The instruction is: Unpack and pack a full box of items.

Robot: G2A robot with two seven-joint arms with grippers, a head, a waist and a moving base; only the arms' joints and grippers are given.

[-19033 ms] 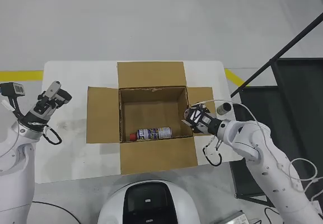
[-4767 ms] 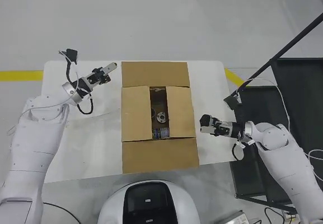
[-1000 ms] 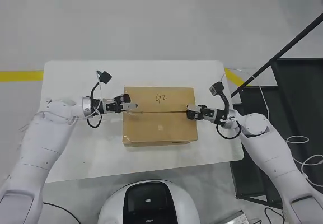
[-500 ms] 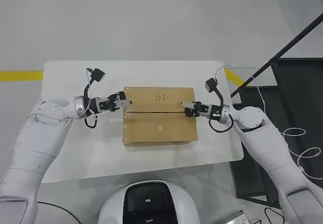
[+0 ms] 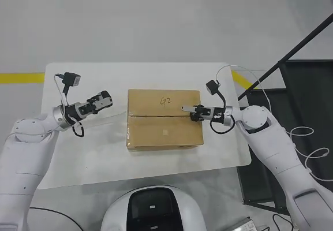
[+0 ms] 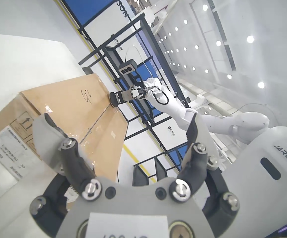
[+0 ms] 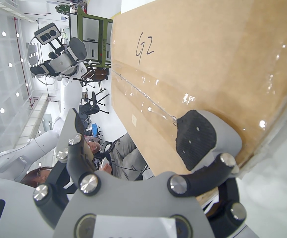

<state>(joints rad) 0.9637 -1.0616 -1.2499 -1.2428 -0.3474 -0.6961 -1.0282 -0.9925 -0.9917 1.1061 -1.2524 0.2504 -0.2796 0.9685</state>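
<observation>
The brown cardboard box [image 5: 164, 118] lies closed in the middle of the white table, with "G2" written on its top and shiny clear tape along the centre seam. My left gripper [image 5: 101, 99] hangs open left of the box, apart from it; in the left wrist view its fingers [image 6: 46, 131] frame the box [image 6: 66, 105]. My right gripper [image 5: 190, 110] is open at the right end of the seam. In the right wrist view one black pad [image 7: 195, 137] rests on the box [image 7: 195, 50] top, and nothing is held.
The table [image 5: 79, 156] has bare room to the left of and in front of the box. A black metal rack [image 5: 305, 86] stands right beside the table's right edge. A yellow line [image 5: 10, 78] runs on the floor at far left.
My left gripper has drawn back leftward from the box's left edge. My right gripper has shifted slightly inward over the seam. The box stays closed and still.
</observation>
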